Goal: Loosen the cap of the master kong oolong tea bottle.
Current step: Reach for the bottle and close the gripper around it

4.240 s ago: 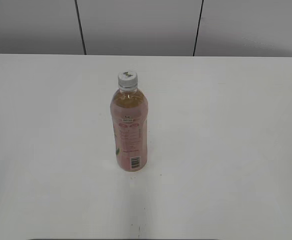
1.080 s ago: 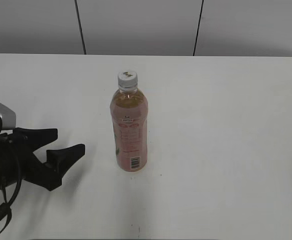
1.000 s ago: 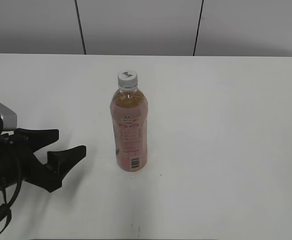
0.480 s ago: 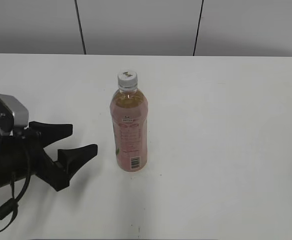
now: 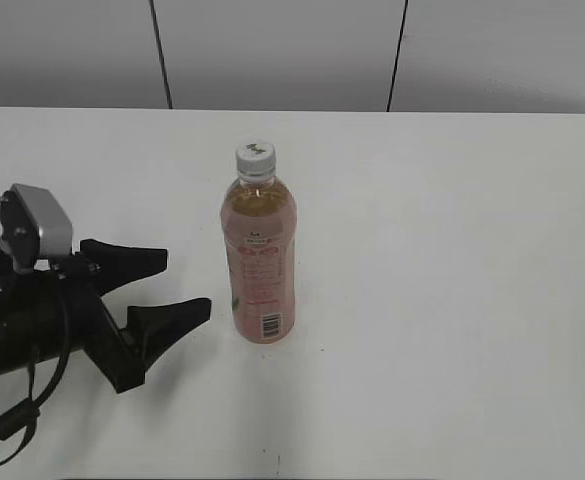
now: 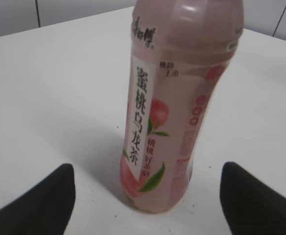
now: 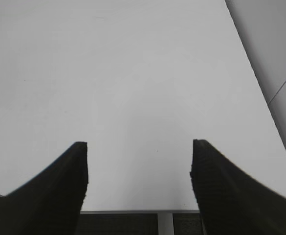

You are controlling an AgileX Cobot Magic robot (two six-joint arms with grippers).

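The master kong oolong tea bottle [image 5: 259, 260] stands upright on the white table, amber tea behind a pink label with a barcode. Its white cap [image 5: 255, 158] is on top, with a small dark mark. My left gripper [image 5: 184, 284] is open, low over the table just left of the bottle, not touching it. In the left wrist view the bottle [image 6: 174, 117] stands between and beyond the open jaws [image 6: 147, 183]; the cap is out of that view. My right gripper [image 7: 139, 147] is open and empty over bare table; it does not show in the exterior view.
The white table [image 5: 452, 250] runs back to a grey panelled wall [image 5: 282, 50]. The right wrist view shows the table's near edge [image 7: 133, 211] below the jaws and its right edge against the wall.
My left arm has come in from the left edge and moved right toward the bottle, jaws staying open. The bottle has not moved.
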